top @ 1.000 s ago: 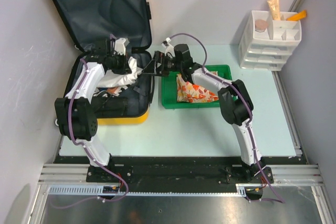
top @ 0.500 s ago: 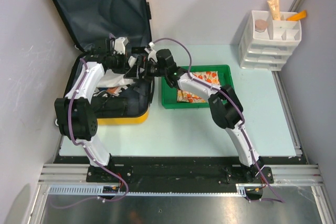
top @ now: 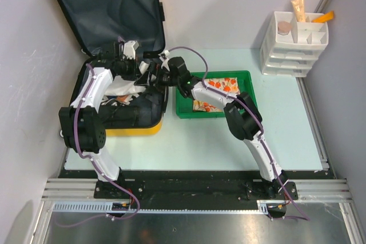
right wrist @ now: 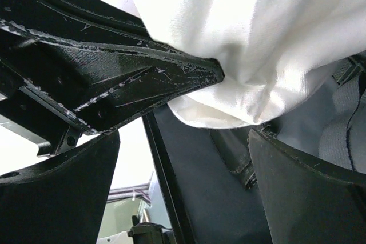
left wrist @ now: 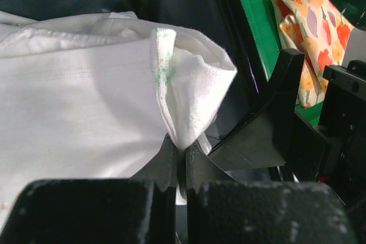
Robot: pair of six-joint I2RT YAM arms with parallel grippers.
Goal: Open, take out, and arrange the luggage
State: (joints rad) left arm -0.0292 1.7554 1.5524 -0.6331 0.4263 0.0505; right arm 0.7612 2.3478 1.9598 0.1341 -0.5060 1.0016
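The luggage (top: 135, 129) lies open at the far-left corner of the tabletop (top: 229, 141), its dark-lined lid upright against the back wall. The left arm (top: 91, 92) bends at the elbow over the left edge, its forearm angled across the lower shell. The right arm (top: 246, 118) stretches leftward over the green tray (top: 240, 111) to the luggage's right rim. The left jaws are pressed together, pinching a bunched fold of a white garment (left wrist: 86, 101) and holding it up over the lining. The right jaws are spread wide just beside that pinch, one on each side of the hanging fold and gripping nothing. From above, both wrists hide the fold. A floral cloth (top: 217, 87) lies in the tray, partly under the right arm.
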